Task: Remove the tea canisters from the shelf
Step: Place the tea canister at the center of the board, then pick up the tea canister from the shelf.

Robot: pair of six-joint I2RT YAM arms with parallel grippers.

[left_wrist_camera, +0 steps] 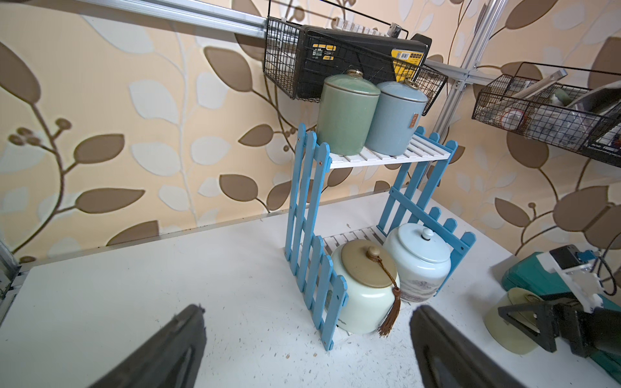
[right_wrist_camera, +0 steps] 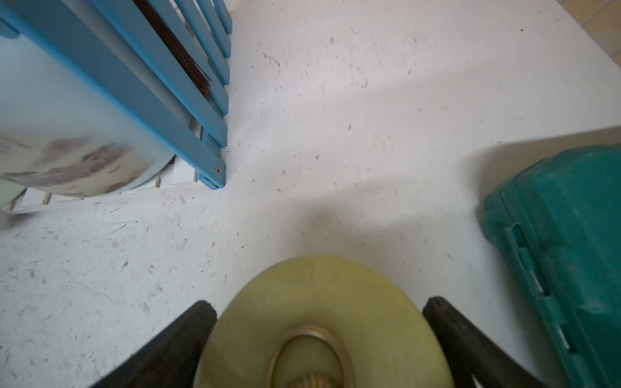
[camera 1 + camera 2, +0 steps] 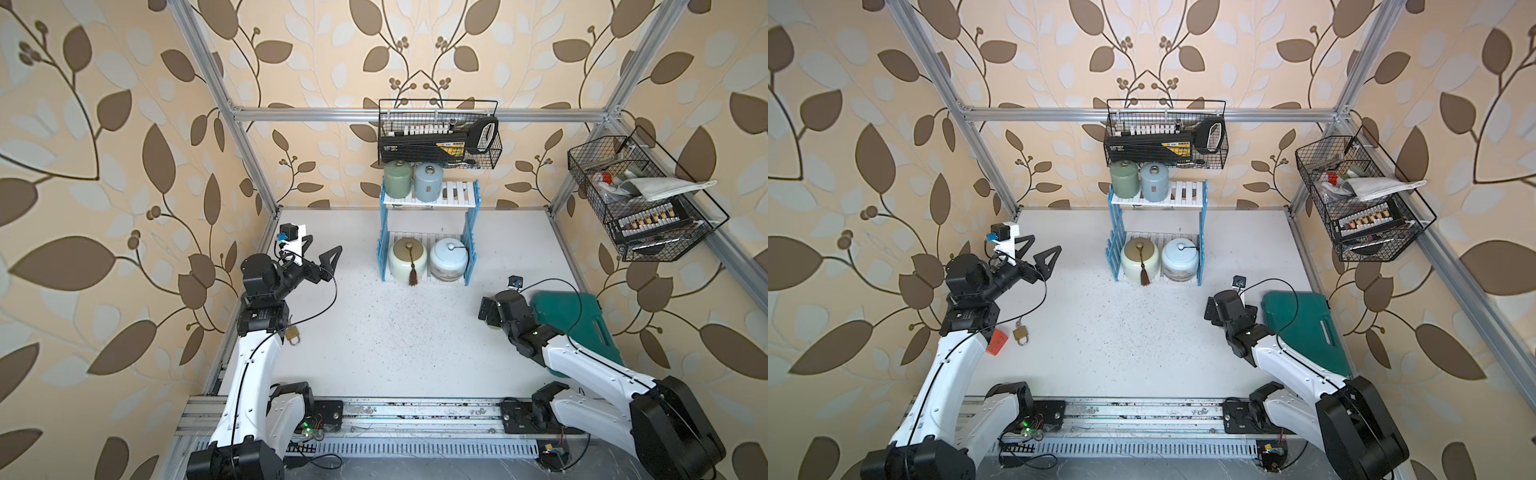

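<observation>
Yellow-green canister (image 2: pixel 302 285) set on tabletop (image 2: pixel 336 134) near shelf (image 3: pixel 455 195), flanked by right gripper (image 2: pixel 319 304), grip or release impossible to tell; left gripper (image 3: pixel 325 245) agape, empty. Four canisters (image 3: pixel 398 176) on shelf; next, seemingly, yellow-green canister pickup.

No legible text: yellow labels (image 1: pixel 408 57) on black case (image 1: pixel 339 40) in wire basket (image 1: pixel 280 67) above shelf (image 1: pixel 304 201), brown tag (image 1: pixel 414 120) on blue canister (image 1: pixel 391 117) atop shelf, all unreadable.

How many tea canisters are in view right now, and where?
5: dark green and light blue on the shelf's top tier; cream tasselled and white-blue on its bottom tier; yellow-green on the table between the fingers of the right hand.
</observation>
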